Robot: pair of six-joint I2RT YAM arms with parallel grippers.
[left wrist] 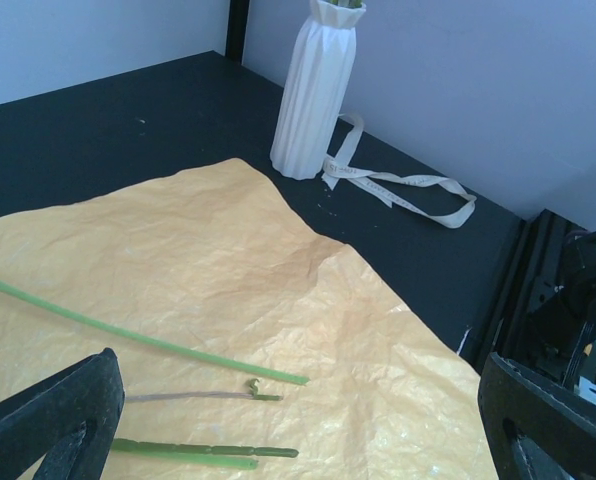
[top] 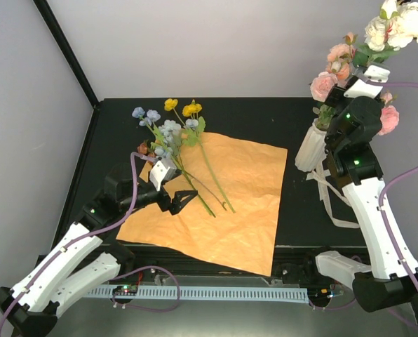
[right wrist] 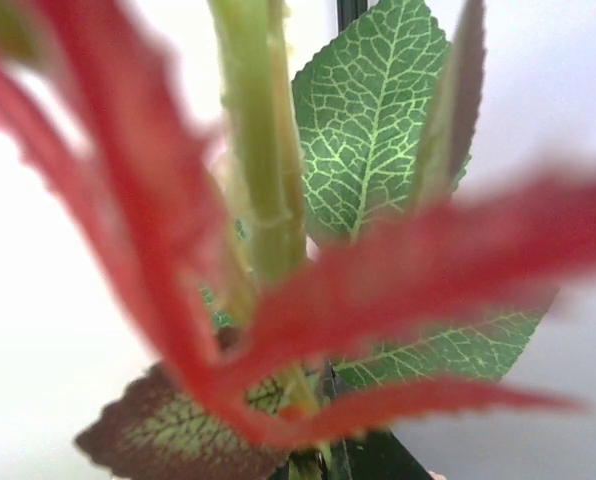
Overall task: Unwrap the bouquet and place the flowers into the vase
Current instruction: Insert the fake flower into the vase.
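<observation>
- Top view: my left arm (top: 69,246) reaches over the orange paper (top: 230,210). The left gripper (top: 183,201) is spread wide above the blue and yellow flowers (top: 168,126) lying mid-table. My right arm (top: 374,203) stands raised at far right, with the right gripper (top: 374,74) clamped on the stem of the cream flowers (top: 395,28) above the vase (top: 309,147).
- Left wrist view: the left gripper (left wrist: 298,360) has its fingers (left wrist: 58,410) wide apart. Bare stems (left wrist: 138,335) lie on the orange paper (left wrist: 228,250), with the vase (left wrist: 313,90) and ribbon (left wrist: 398,185) beyond.
- Right wrist view: a blurred stem (right wrist: 263,150) and leaves (right wrist: 378,120) fill the frame, and the fingers are hidden.
</observation>
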